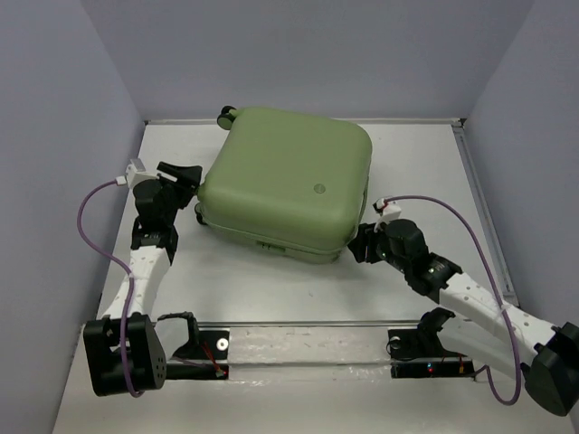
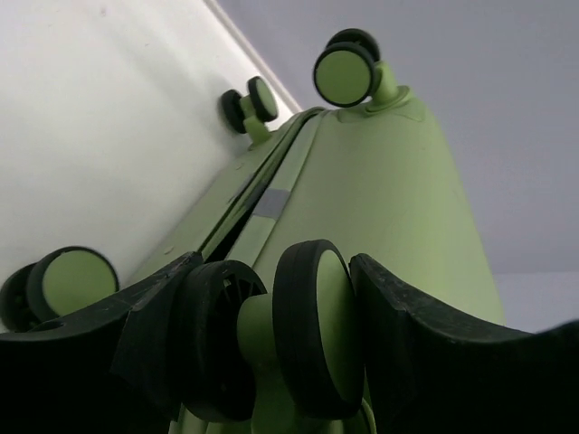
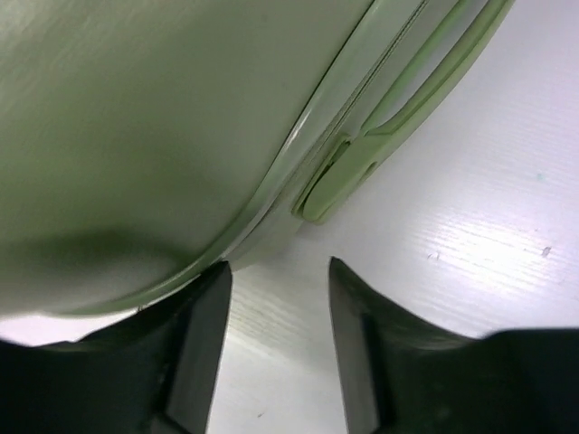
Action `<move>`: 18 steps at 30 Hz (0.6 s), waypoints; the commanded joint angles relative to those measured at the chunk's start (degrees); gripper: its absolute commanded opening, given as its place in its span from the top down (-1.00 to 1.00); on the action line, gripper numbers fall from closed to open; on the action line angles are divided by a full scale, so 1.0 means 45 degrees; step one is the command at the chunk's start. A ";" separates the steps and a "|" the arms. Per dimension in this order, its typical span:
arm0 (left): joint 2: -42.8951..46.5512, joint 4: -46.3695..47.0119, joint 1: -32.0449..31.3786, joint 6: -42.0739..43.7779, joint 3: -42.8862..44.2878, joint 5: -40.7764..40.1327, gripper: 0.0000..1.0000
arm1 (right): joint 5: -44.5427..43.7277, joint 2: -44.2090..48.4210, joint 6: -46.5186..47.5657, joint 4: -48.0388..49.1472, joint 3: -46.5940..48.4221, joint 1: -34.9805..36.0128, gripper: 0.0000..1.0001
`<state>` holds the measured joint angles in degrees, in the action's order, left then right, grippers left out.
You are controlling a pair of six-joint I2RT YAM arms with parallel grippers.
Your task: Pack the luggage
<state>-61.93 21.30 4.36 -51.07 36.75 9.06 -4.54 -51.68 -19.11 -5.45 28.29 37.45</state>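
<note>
The luggage [image 1: 285, 181] was seen closed and lying flat on the counter [image 1: 271, 289], toward the far side and turned at a slight angle, its small round logo facing up. Its wheels were found along its left edge. The left gripper [image 1: 188, 181] was placed at the near left corner of the shell, and in the left wrist view a twin wheel [image 2: 317, 316] was framed closely between its jaws. The jaws were set wide apart, one on either side of that wheel; whether the wheel was actually being pinched or merely straddled could not be told. The right gripper [image 1: 360, 242] was positioned low at the near right corner of the shell. Its jaws were spread with only bare counter seen between them, one fingertip [image 3: 213, 289] lying right at the rounded edge of the shell. A moulded handle [image 3: 425, 90] was visible along that side, just beyond the jaws.
</note>
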 commanded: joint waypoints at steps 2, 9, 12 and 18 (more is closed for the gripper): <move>0.1184 0.0207 -0.0286 0.1095 -0.1095 0.1111 0.89 | 0.3000 0.2731 -0.1199 0.1799 -0.1186 0.0252 -0.21; 0.0970 0.0812 -0.0305 0.0939 -0.1897 0.1248 0.89 | 0.3389 0.4804 -0.1378 0.1580 -0.2908 0.0252 -0.15; 0.0756 0.1008 -0.0305 0.0764 -0.1781 0.1268 0.89 | 0.3567 0.4359 -0.1047 0.2401 -0.3064 0.0252 -0.17; 0.0793 0.1068 -0.0285 0.0782 -0.1702 0.1502 0.88 | 0.2767 0.2620 -0.0305 0.4996 -0.3298 0.0252 -0.22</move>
<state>-58.87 22.74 4.60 -52.38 29.56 9.19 9.34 -36.47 -23.53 5.34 14.66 38.33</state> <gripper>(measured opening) 0.724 0.607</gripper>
